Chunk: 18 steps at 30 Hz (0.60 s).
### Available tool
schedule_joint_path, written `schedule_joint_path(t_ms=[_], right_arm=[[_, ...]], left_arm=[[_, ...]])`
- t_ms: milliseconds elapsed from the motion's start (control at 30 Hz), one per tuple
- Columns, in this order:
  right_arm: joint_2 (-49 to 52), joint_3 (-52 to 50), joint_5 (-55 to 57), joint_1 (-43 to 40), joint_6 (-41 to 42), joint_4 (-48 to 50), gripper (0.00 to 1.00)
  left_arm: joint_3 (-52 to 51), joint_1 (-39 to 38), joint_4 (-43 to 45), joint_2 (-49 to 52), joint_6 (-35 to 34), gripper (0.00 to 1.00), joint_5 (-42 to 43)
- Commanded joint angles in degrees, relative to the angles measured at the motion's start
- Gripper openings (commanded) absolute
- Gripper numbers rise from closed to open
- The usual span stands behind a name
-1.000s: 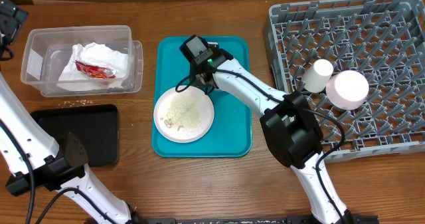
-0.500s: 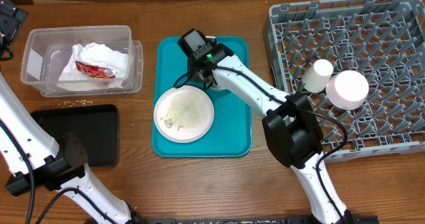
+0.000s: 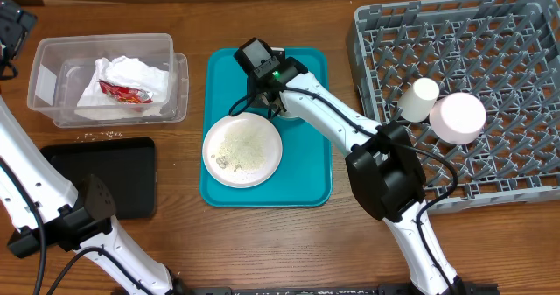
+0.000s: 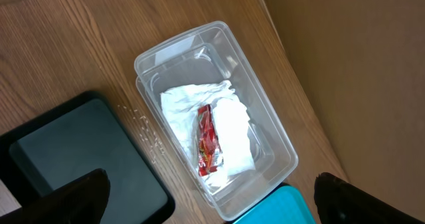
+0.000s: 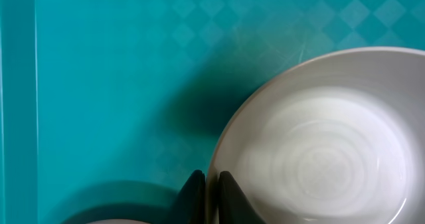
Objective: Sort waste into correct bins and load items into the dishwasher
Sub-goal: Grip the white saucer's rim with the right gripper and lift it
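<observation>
Pinching the half-cropped grey bowl (image 5: 319,157), right tool (image 5: 211,187), tips barely visible.

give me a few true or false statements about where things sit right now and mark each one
The red wrapper lies in the clear tub: true.
The plate on the teal tray is clean: false, whitish food bits lie on it.
The dish rack holds nothing: false, a white cup and a pink-white bowl sit in it.
The right gripper pinches the grey bowl at its rim: true.
The left gripper is shut: false, its fingers stand wide apart.
</observation>
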Motion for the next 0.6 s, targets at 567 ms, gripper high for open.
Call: schedule_joint_path(t_ms=[567], right_arm=[[-8.5,22.7,0.1,-5.6,-0.1,-20.7,0.04]], left_arm=[[0.0,-0.3,-0.1,0.7,1.3,1.00,-0.5]])
